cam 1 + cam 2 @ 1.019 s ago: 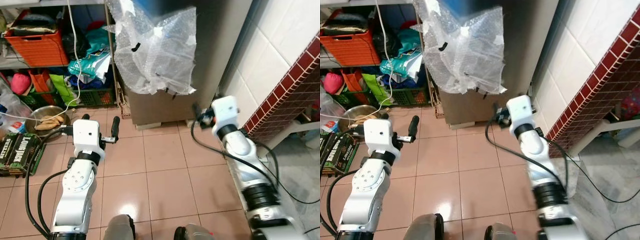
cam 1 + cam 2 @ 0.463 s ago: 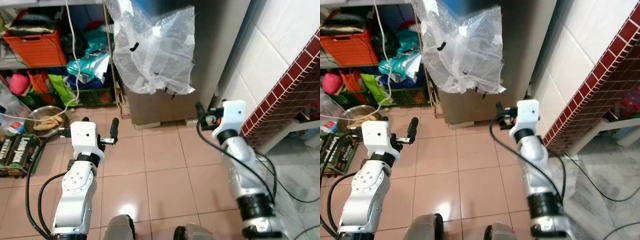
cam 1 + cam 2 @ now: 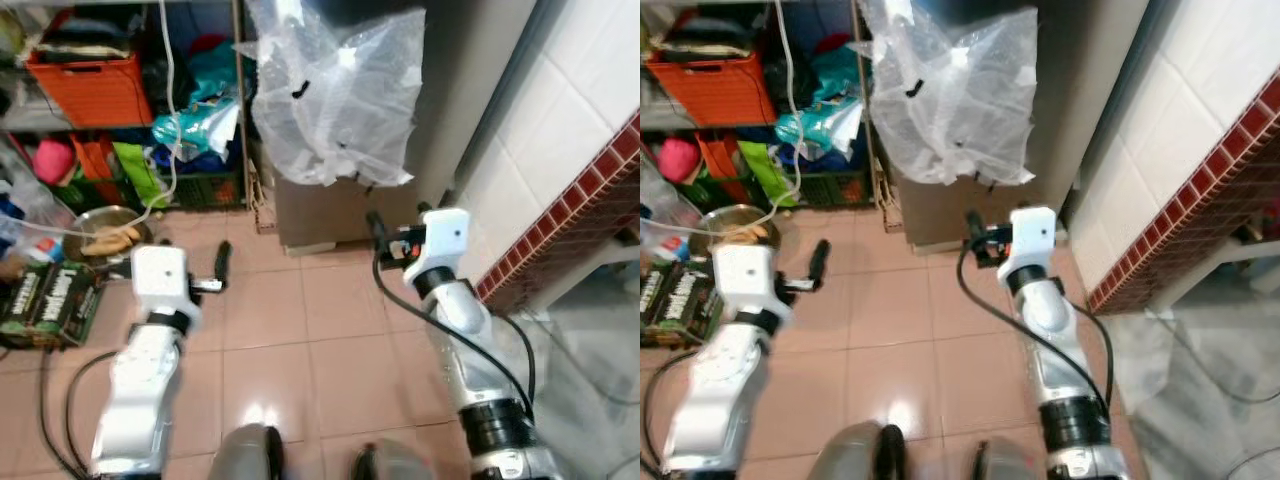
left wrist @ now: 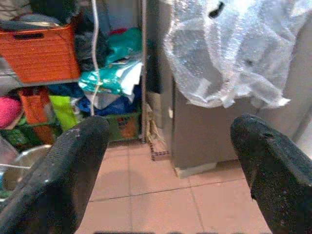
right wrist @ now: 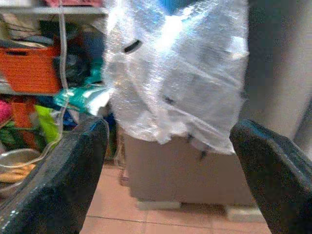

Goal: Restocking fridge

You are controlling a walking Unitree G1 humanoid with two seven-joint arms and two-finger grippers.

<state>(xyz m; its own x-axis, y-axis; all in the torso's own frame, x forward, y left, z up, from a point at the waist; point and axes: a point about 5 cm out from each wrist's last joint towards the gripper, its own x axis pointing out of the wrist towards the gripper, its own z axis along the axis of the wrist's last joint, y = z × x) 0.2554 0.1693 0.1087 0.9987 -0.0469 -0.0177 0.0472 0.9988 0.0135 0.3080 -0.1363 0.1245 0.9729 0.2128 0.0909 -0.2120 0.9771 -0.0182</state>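
Note:
The grey fridge (image 3: 470, 80) stands ahead with its door shut, and a sheet of bubble wrap (image 3: 335, 100) hangs over its front above a brown lower panel (image 3: 320, 210). My right gripper (image 3: 395, 222) is held out low in front of that panel, open, with nothing between its fingers (image 5: 53, 180). My left gripper (image 3: 190, 258) hovers over the tiled floor to the left of the fridge, open and holding nothing. In the left wrist view, the left gripper (image 4: 161, 165) faces the bubble wrap (image 4: 234, 48) and the shelves.
A shelf rack to the left holds an orange crate (image 3: 85, 80), bags and a green crate. On the floor lie a metal bowl (image 3: 105, 230) and dark drink cartons (image 3: 50, 295). A white tiled wall with red brick trim (image 3: 570, 200) closes the right side.
The whole picture has slid to the right, so the camera has turned left. My right arm has swung in toward the fridge's lower panel. Both grippers stay open.

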